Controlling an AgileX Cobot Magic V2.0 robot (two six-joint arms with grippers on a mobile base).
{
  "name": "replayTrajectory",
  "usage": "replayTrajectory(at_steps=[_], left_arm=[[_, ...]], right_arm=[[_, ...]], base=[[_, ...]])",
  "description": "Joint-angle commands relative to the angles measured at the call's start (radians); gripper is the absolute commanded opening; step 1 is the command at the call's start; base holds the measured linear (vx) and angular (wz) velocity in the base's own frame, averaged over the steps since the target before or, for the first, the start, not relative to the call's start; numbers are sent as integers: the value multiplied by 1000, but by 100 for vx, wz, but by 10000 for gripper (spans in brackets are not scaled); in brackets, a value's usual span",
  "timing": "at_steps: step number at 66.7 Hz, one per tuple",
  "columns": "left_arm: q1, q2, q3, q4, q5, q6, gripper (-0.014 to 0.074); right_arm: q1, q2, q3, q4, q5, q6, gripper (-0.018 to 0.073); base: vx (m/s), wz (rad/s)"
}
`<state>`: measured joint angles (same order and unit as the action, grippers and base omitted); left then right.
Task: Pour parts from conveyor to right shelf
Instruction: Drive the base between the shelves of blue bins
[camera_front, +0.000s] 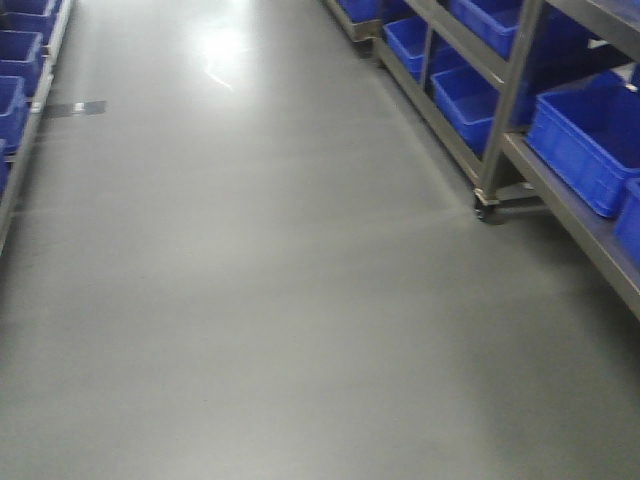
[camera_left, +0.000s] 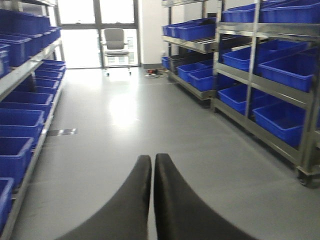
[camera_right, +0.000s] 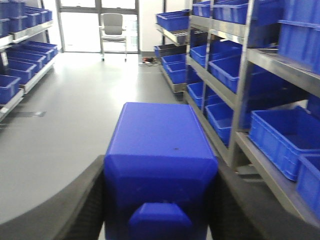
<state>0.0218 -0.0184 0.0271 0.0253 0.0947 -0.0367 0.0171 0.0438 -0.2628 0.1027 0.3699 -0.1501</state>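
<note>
Right gripper (camera_right: 160, 172) pinches block (camera_right: 160, 150), whose near end is cut off by the frame; shelf (camera_right: 243, 75) is just right. Left gripper (camera_left: 152, 160) pressed together, finger bases cropped. Both point level along the aisle.

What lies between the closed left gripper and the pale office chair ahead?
Only bare glossy grey floor, seen in the left wrist view.

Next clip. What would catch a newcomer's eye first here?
A blue block fills the right wrist view, held between the fingers of the right gripper. Steel shelves packed with blue bins line both sides of a bare grey aisle. The left gripper is shut on nothing and points down the aisle toward a chair by a bright window.
</note>
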Motion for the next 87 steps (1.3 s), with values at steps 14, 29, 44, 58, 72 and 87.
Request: replayTrajectory(at_steps=[14,29,44,58,72,87], left_arm=[[-6,-6,-20,-6,-72,-7,-6],[-6,-6,-20,-6,-72,-7,-6],[-6,-6,-20,-6,-72,-7,-6],[-6,-6,-20,-6,-72,-7,-6],[-6,-6,-20,-6,-72,-7,-6],[-6,-6,-20,-6,-72,-7,-6]], right_arm=[[2,13,-26,-3,-85,-1,-2],[2,13,-26,-3,-85,-1,-2],[2,13,-26,-3,-85,-1,-2],[2,13,-26,-3,-85,-1,-2],[2,13,-26,-3,-85,-1,-2],[2,13,-26,-3,-85,-1,-2]], base=[[8,32],[10,13],[21,2],[37,-15],[49,-13],[55,-4]])
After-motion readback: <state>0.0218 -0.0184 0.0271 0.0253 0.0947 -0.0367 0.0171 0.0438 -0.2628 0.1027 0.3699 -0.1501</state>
